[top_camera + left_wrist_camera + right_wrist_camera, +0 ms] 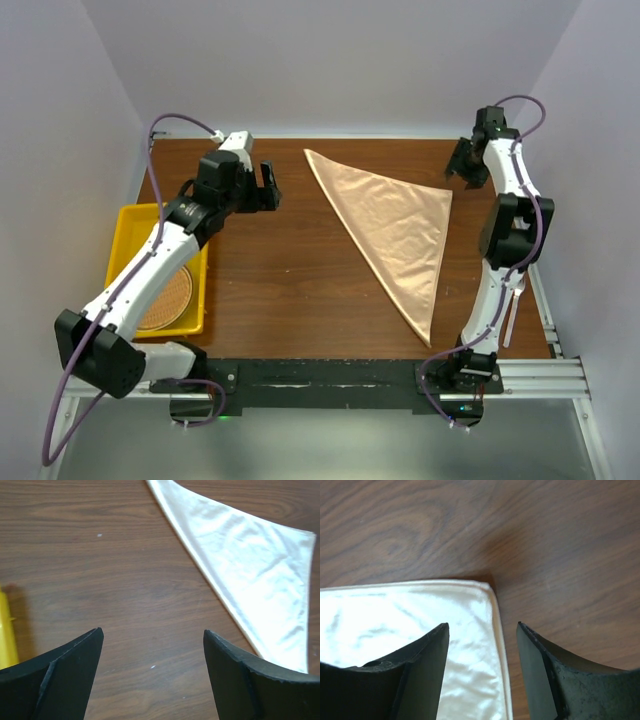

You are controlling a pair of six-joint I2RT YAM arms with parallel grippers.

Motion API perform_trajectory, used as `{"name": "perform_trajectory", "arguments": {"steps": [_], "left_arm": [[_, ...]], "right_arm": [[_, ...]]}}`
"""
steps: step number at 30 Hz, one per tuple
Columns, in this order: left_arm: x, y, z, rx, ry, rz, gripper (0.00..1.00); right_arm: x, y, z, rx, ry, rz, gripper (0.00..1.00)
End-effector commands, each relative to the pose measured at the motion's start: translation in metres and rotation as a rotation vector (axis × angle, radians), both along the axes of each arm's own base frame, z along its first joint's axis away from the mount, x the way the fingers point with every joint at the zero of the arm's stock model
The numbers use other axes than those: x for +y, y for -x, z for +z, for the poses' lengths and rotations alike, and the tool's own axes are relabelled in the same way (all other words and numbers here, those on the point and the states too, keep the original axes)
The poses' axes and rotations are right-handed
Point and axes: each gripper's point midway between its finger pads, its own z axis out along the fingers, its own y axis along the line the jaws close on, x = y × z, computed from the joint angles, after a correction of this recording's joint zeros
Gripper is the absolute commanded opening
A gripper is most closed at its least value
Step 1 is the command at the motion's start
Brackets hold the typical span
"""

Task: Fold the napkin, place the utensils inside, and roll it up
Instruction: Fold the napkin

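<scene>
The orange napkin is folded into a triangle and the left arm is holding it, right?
Not quite. The napkin is folded into a triangle, but the left arm is not holding it: its jaws stand open and empty above bare table, beside the cloth. The left wrist view shows this.

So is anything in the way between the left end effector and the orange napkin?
No, nothing visible. Only bare brown table lies between the open left end effector and the napkin.

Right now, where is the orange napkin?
In the top view, the napkin lies flat on the table, right of centre, one corner beside the right tool.
</scene>
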Motion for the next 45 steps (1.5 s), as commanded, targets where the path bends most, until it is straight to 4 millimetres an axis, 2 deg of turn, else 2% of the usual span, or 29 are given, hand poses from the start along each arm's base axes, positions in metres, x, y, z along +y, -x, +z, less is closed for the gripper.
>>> {"name": "perform_trajectory", "arguments": {"steps": [1,2,3,4,6,7,9,10,11,12,13,14,15,16,18,19,21,22,24,25,27,29,32,38,39,41,42,43,45], "left_arm": [[-0.056,-0.018,0.013,-0.044,0.222,-0.165,0.76],[-0.067,-0.027,0.000,-0.006,0.238,-0.179,0.72],[-0.077,-0.038,0.005,-0.030,0.269,-0.201,0.67],[-0.090,-0.044,0.012,-0.041,0.308,-0.247,0.55],[-0.112,-0.068,0.003,-0.044,0.378,-0.280,0.45],[-0.124,-0.079,-0.012,-0.008,0.400,-0.304,0.39],[-0.140,-0.101,-0.006,-0.058,0.458,-0.328,0.31],[-0.149,-0.117,-0.020,-0.041,0.461,-0.339,0.21],[-0.154,-0.126,-0.026,-0.038,0.462,-0.346,0.17],[-0.160,-0.139,-0.017,-0.066,0.470,-0.359,0.12],[-0.164,-0.151,-0.047,-0.024,0.461,-0.350,0.02],[-0.166,-0.160,-0.053,-0.022,0.467,-0.343,0.00],[-0.169,-0.170,-0.048,-0.041,0.482,-0.344,0.00],[-0.168,-0.181,-0.073,-0.011,0.483,-0.328,0.00],[-0.169,-0.197,-0.074,-0.033,0.524,-0.320,0.00],[-0.165,-0.206,-0.096,-0.009,0.528,-0.301,0.00],[-0.167,-0.218,-0.096,-0.043,0.564,-0.309,0.00],[-0.164,-0.225,-0.113,-0.028,0.574,-0.291,0.00],[-0.162,-0.234,-0.118,-0.052,0.588,-0.284,0.00],[-0.159,-0.239,-0.134,-0.039,0.580,-0.268,0.00],[-0.156,-0.247,-0.143,-0.051,0.557,-0.242,0.00],[-0.151,-0.251,-0.166,-0.019,0.531,-0.208,0.00],[-0.140,-0.258,-0.184,0.004,0.504,-0.155,0.00],[-0.123,-0.264,-0.201,0.008,0.481,-0.103,0.00],[-0.123,-0.264,-0.201,0.008,0.484,-0.105,0.00],[-0.122,-0.265,-0.203,0.005,0.485,-0.102,0.00],[-0.122,-0.265,-0.203,0.004,0.486,-0.103,0.00],[-0.122,-0.265,-0.204,0.005,0.486,-0.100,0.00],[-0.121,-0.264,-0.206,0.009,0.482,-0.097,0.00]], "right_arm": [[0.089,0.044,0.035,-0.002,-0.128,0.124,0.60],[0.124,0.050,0.052,-0.059,-0.174,0.212,0.60],[0.162,0.064,0.053,-0.061,-0.195,0.303,0.59],[0.177,0.083,0.038,-0.018,-0.207,0.344,0.58],[0.216,0.102,0.043,-0.035,-0.260,0.447,0.51],[0.224,0.114,0.034,-0.003,-0.282,0.466,0.48],[0.238,0.124,0.038,-0.008,-0.328,0.507,0.40],[0.241,0.128,0.035,0.001,-0.344,0.511,0.38],[0.242,0.130,0.035,0.002,-0.358,0.518,0.36],[0.245,0.131,0.034,0.007,-0.375,0.527,0.33],[0.251,0.132,0.034,0.007,-0.401,0.555,0.31],[0.253,0.134,0.033,0.018,-0.416,0.565,0.30],[0.255,0.135,0.030,0.032,-0.424,0.573,0.29],[0.256,0.137,0.026,0.053,-0.437,0.578,0.28],[0.258,0.139,0.020,0.076,-0.446,0.584,0.26],[0.261,0.140,0.016,0.090,-0.469,0.587,0.25],[0.266,0.140,0.013,0.092,-0.496,0.595,0.23],[0.266,0.141,0.008,0.106,-0.505,0.594,0.22],[0.268,0.143,0.004,0.119,-0.521,0.591,0.21],[0.268,0.144,0.002,0.123,-0.520,0.590,0.21],[0.268,0.145,-0.005,0.135,-0.520,0.587,0.20],[0.268,0.146,-0.010,0.139,-0.522,0.585,0.20],[0.263,0.152,-0.025,0.168,-0.505,0.564,0.20],[0.247,0.189,-0.052,0.239,-0.467,0.521,0.18],[0.241,0.204,-0.062,0.275,-0.462,0.509,0.18],[0.234,0.216,-0.061,0.268,-0.438,0.500,0.18],[0.229,0.232,-0.069,0.304,-0.433,0.486,0.18],[0.226,0.237,-0.063,0.286,-0.430,0.486,0.18],[0.218,0.258,-0.068,0.323,-0.410,0.453,0.18]]}}
